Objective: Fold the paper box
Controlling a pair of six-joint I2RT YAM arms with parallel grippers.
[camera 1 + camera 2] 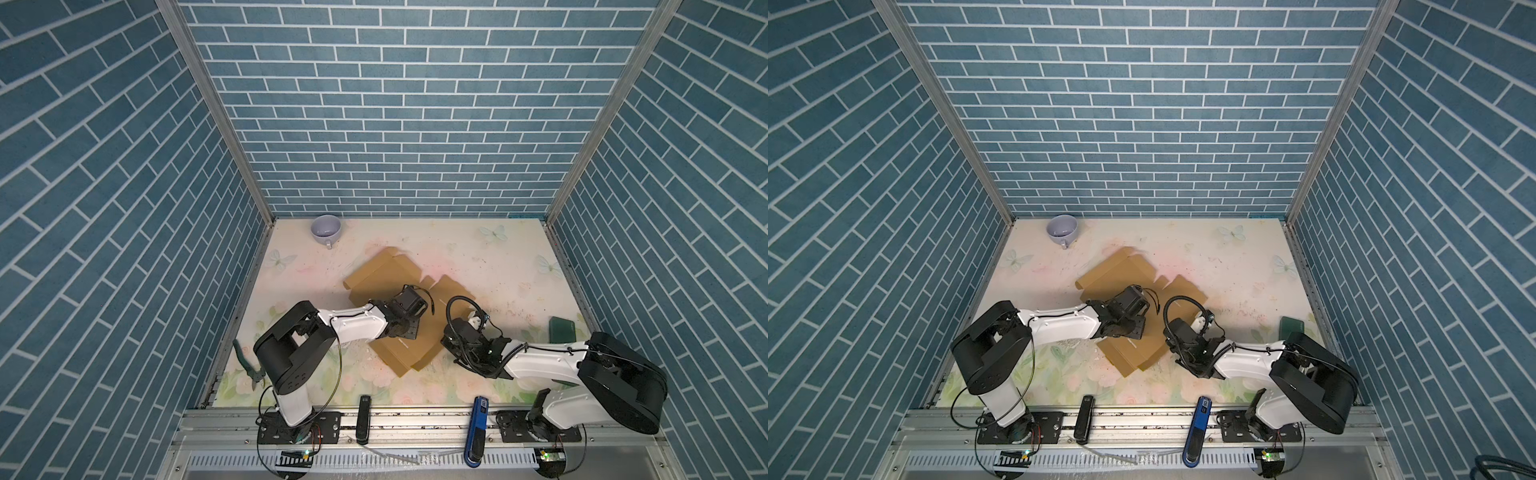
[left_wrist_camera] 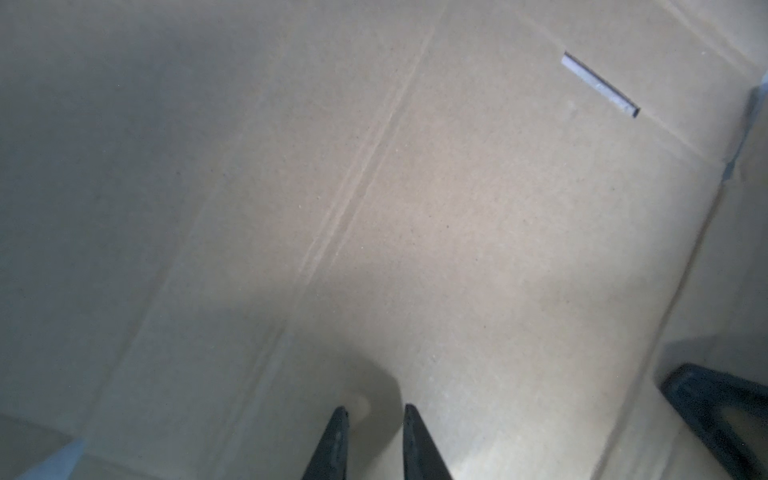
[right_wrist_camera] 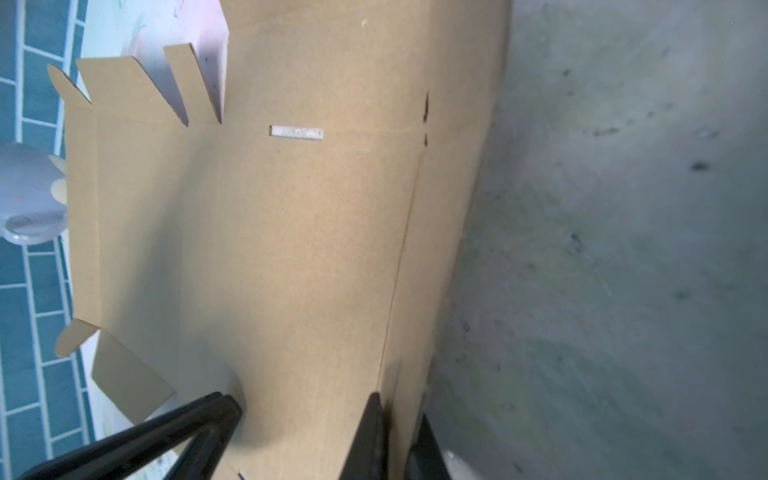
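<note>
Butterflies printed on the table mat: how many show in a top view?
3 butterflies: one at the left edge, in front of the cup; one back right; one by the right edge. The paper box may hide others.

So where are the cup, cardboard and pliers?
cup (image 1: 326, 227): in a top view, its inner bowl.
paper box (image 1: 374, 276): in a top view, its far panel.
pliers (image 1: 244, 358): in a top view, a handle.

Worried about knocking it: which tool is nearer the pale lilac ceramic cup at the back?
Left. The left tool is over the tan cardboard box blank, toward the pale lilac ceramic cup; the right tool is closing on the blank's edge farther away.
</note>
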